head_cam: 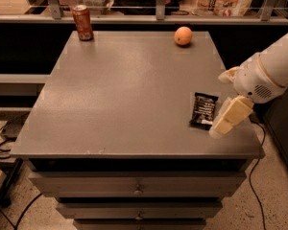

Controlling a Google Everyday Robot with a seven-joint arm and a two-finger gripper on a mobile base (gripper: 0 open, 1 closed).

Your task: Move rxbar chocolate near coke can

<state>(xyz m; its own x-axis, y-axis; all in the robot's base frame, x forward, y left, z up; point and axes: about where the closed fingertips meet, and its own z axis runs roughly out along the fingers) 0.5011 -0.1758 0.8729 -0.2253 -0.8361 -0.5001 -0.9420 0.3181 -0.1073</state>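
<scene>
The rxbar chocolate (203,110), a flat black wrapper with white lettering, lies on the grey table (125,90) near its right front edge. The coke can (82,23), red with a silver top, stands upright at the table's far left corner. My gripper (226,120) reaches in from the right on a white arm and hangs just to the right of the bar, with a cream finger (230,116) pointing down and left beside the wrapper's right edge. It holds nothing that I can see.
A round orange fruit (183,35) sits at the far right of the table. Drawers (134,188) lie below the tabletop. A railing with shelves and packets runs behind the table. Cables lie on the floor at left and right.
</scene>
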